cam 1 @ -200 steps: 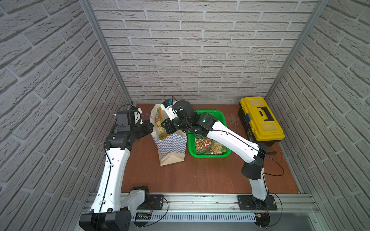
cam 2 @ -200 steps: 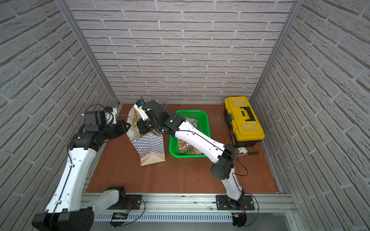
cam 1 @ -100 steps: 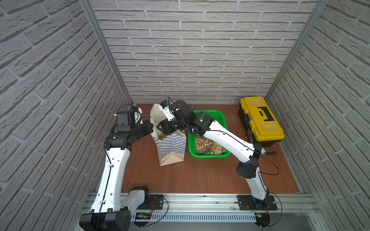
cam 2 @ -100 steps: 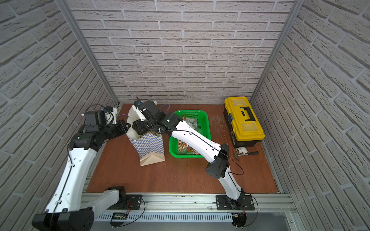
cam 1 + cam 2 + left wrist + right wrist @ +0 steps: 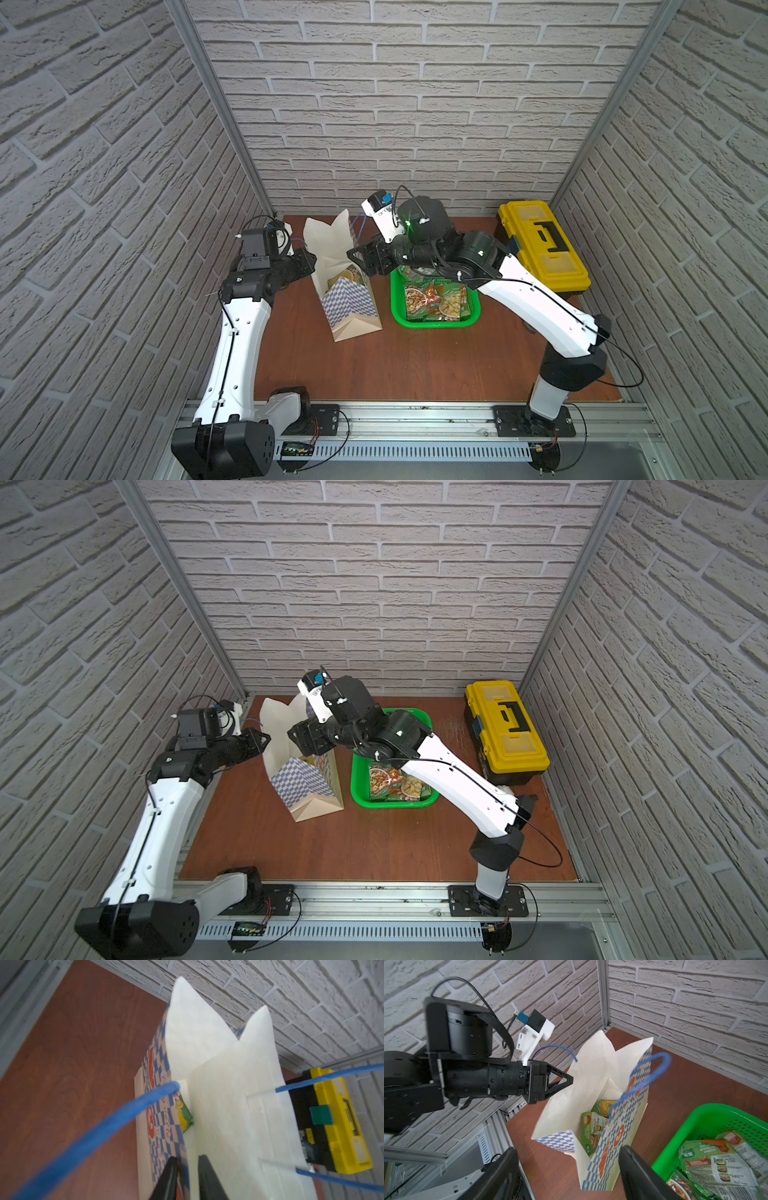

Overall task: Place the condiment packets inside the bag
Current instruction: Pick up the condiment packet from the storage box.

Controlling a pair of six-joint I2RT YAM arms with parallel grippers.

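Fingers of the left pincer (image 5: 188,1158) stand narrowly apart at the rim of the bag (image 5: 228,1088), with a checked wall passing between them. The gap is wider than the paper, so the wall is not clamped. Right pincer (image 5: 568,1150) is spread wide and empty, positioned at the bag's mouth on the side facing the basket (image 5: 716,1114). Bag stands upright on the table (image 5: 415,365) with its mouth open, and one blue cord handle (image 5: 656,1068) arches over the wall nearest the right pincer. Two condiment packets (image 5: 593,1129) lie inside the bag, leaning against its checked wall, one partly behind the other. Other packets (image 5: 436,300) lie overlapping in the green basket, which sits just beside the bag, between it and the yellow toolbox (image 5: 540,245). Toolbox is closed, at the right rear of the table and apart from the basket. In both top views the two pincers face each other across the bag's mouth, and the right arm reaches over the basket.
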